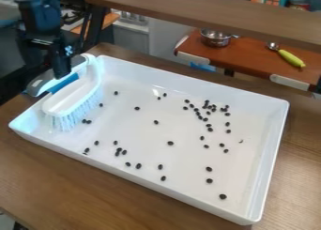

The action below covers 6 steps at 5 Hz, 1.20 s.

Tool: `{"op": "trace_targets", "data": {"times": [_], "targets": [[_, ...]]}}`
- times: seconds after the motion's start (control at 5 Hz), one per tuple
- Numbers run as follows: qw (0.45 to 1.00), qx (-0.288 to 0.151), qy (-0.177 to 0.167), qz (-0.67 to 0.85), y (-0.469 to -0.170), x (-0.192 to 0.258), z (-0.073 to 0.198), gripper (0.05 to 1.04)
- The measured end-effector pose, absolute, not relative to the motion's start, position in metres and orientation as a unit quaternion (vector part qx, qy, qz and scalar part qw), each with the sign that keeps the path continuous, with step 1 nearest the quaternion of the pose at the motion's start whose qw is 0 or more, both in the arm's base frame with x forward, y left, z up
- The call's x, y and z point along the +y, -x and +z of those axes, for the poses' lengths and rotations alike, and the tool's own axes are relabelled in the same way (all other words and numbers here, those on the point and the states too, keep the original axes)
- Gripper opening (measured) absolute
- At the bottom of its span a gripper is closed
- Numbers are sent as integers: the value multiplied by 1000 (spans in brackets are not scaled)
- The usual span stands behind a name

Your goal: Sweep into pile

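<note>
To gather the scattered beans (171, 143), the brush (74, 94) should keep its bristles lightly on the tray (156, 180) floor and travel broadside towards the right edge, slowly enough that none skip. It's inside the tray's left short edge, bristles down, long axis roughly parallel to that edge. The gripper (61, 74) is at its handle; I can't tell whether the jaws are clamped.

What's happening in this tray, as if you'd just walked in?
A black robot arm appears to be holding a white brush by its handle, bristles down, at the left end of a white tray. Small dark bean-like pieces are scattered across the floor, thickest toward the far right side. They are not yet swept into one pile.
</note>
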<state>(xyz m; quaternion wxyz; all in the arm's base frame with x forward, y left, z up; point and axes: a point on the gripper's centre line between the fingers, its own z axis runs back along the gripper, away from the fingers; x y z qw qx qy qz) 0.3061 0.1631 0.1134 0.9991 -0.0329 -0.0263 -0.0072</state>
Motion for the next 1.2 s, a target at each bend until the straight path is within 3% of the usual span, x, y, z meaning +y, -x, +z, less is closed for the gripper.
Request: {"op": "trace_targets", "data": {"times": [0.6,1.2], "targets": [[998,-58,-39,-10,-312,180,104,999],[998,-32,-45,-9,-315,189,83,999]]}}
